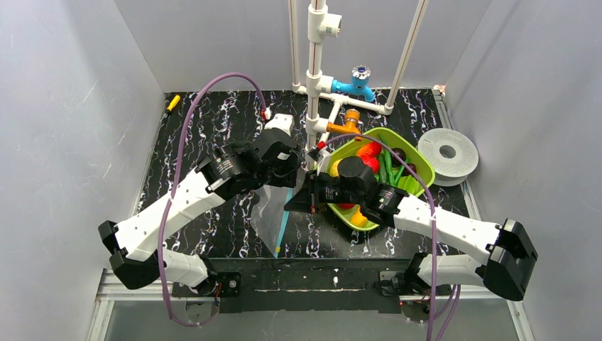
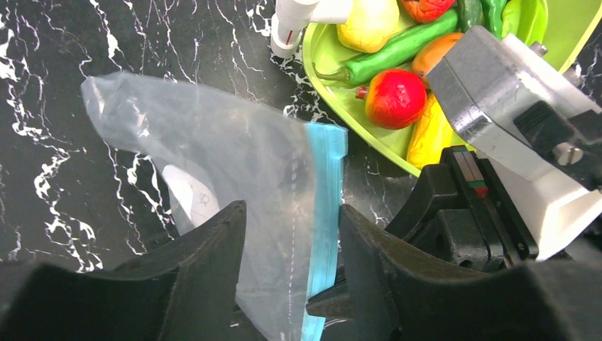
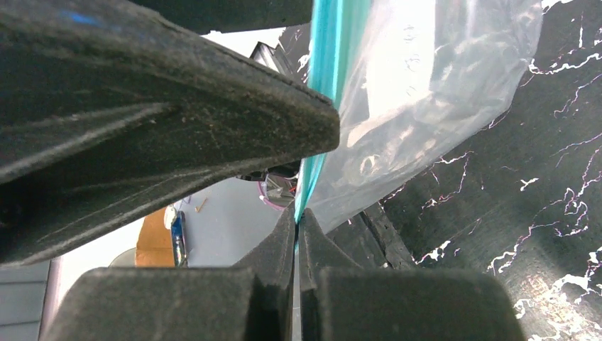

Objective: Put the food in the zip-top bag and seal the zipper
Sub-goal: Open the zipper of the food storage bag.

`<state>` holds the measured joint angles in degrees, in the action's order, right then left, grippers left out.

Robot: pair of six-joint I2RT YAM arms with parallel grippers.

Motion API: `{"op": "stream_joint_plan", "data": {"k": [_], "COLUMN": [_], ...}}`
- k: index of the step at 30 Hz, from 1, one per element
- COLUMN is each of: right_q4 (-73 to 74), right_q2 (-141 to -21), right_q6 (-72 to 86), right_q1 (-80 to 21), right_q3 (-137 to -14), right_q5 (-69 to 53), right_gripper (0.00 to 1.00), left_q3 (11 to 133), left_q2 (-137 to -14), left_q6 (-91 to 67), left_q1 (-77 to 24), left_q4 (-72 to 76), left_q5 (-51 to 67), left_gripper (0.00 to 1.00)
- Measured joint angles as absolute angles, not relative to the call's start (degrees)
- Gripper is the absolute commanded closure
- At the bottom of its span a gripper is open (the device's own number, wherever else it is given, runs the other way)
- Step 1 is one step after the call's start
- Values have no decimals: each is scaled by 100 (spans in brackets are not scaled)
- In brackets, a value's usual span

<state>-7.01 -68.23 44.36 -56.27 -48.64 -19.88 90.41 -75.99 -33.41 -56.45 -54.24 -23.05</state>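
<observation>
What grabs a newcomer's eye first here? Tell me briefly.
The clear crinkly zip-top bag sits between the arms, its light-blue zipper strip pinched by the shut right gripper, the left gripper open astride that edge. Right of it, a lime-green tray holds glossy toy fruits and vegetables.

Black marbled table [image 1: 206, 121], lime-green tray [image 1: 425, 169], white disc [image 1: 463, 160], small yellow piece [image 1: 172, 102]

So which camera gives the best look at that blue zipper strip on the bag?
The left wrist view: the zipper runs face-on as a long blue band between the fingers of the left tool. The right wrist view shows it edge-on, pinched in the shut right tool. The top view shows only a thin blue line.
</observation>
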Motion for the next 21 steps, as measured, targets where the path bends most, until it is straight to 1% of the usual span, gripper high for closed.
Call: {"op": "stream_joint_plan", "data": {"k": [1, 2, 7, 8, 10, 12, 17, 19, 21], "right_q4": [-701, -698, -696, -696, -698, -698, -698, -696, -696], "right_q2": [-6823, -6823, -6823, -6823, -6823, -6823, -6823, -6823, -6823], "right_q6": [4436, 4434, 4434, 4434, 4436, 4436, 4436, 4436, 4436], "right_q1": [-5627, -5627, -5627, -5627, -5627, -5627, -5627, -5627, -5629], "right_q3": [-4864, -4864, -4864, -4864, -4864, -4864, -4864, -4864, -4864], "right_q5": [-1988, -1988, -1986, -1988, -1988, -1988, -1988, -1990, -1990], "right_gripper": [99, 99, 99, 99, 99, 99, 99, 99, 99], "left_q3": [9041, 9035, 8917, 8892, 8862, 8836, 8696, 8661, 8648], "left_q2": [-7609, -7614, -7542, -7520, -7485, -7454, -7408, -7406, -7402], "left_q6": [-3334, -3336, -3315, -3315, -3304, -3291, -3306, -3312, -3319], "left_q1": [-5645, -5645, -5647, -5645, -5645, -5645, -5645, -5645, -5645], "left_q4": [-5424, -5419, -5406, -5404, -5422, -5424, -5395, -5398, -5376], "left_q5": [-2300, -2303, -2309, -2309, -2311, -2305, -2261, -2228, -2189], "left_gripper": [60, 63, 67, 66, 60, 58, 60, 63, 75]}}
